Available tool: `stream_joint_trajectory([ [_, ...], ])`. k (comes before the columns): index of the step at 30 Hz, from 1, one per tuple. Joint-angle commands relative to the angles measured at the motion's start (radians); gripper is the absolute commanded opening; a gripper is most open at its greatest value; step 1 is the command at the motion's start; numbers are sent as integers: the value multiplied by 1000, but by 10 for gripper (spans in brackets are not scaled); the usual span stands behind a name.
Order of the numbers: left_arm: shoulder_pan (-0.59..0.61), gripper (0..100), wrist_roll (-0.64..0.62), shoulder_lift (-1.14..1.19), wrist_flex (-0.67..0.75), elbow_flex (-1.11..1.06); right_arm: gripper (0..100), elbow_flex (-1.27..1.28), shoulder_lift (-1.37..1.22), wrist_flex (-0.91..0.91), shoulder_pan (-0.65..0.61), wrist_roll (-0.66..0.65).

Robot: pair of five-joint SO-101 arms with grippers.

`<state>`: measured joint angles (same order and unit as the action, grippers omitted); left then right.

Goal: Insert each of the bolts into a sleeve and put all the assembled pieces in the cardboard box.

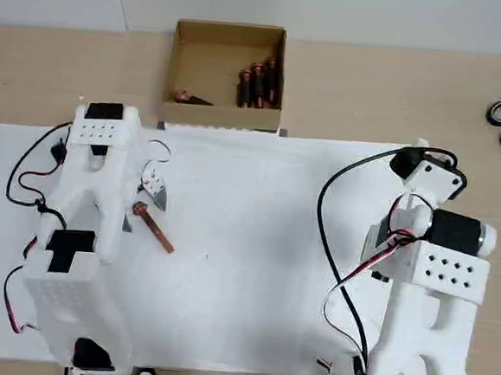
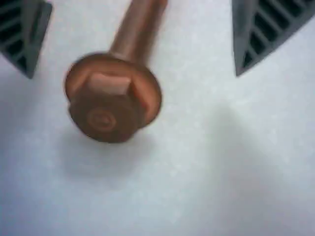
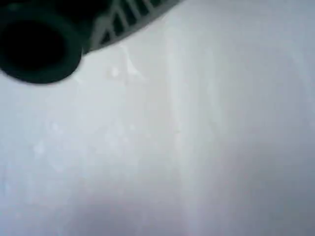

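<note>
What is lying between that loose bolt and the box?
Only bare white sheet. The high view shows the stretch from the bolt up to the box with nothing lying on it.

No text, number or sign can be read; the copper bolt [image 2: 112, 96] carries a round stamp [image 2: 102, 119] on its head, too blurred to make out

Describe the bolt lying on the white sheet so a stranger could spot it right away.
Find the white sheet, then the left gripper over its left side. The copper bolt lies flat there, its flanged head between the open fingers; the other pieces sit in the cardboard box, this one on the sheet.
</note>
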<state>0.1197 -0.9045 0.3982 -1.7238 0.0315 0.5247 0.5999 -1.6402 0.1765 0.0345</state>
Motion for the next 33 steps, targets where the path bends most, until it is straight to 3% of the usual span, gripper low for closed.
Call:
stream_joint_trajectory([
  [1, -14, 218, -3, -8, -2, 38, 4, -6, 30, 18, 7, 5],
  [9, -26, 4, -3, -8, 34, 38, 4, -6, 30, 7, 12, 5],
  [22, -8, 9, 0, 0, 64, 35, 4, -6, 30, 7, 7, 5],
  [33, -3, 12, 2, 155, 48, 38, 4, -6, 30, 5, 12, 3],
])
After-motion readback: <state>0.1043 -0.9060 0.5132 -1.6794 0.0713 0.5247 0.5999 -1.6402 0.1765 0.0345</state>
